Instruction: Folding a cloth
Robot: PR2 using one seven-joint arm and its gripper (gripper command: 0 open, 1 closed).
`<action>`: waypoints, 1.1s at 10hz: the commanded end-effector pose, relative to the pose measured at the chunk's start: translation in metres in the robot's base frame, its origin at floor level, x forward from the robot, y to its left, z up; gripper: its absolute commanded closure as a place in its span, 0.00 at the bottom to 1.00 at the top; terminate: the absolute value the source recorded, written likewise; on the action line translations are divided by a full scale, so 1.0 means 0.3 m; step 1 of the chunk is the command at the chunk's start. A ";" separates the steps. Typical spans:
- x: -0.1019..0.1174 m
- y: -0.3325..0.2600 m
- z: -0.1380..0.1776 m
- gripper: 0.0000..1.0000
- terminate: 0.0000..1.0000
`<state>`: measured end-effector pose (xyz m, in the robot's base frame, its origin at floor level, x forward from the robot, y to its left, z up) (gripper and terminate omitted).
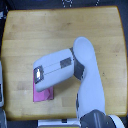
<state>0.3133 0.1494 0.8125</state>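
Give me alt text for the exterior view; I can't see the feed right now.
Seen from above, the PR2's white arm reaches across a wooden table, its gripper end over a small bright pink cloth near the table's front edge, on the exterior view's left. The arm covers the cloth's upper part, and the gripper fingers are hidden.

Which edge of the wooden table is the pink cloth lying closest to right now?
The small bright pink fabric cloth lies closest to the wooden table's bottom edge in the exterior view, towards its left, partly hidden beneath the white gripper.
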 end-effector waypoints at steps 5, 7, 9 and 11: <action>-0.027 0.269 -0.152 1.00 0.00; -0.025 0.272 -0.223 1.00 0.00; -0.021 0.252 -0.244 1.00 0.00; -0.020 0.240 -0.240 1.00 0.00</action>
<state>0.3044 0.2260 0.7569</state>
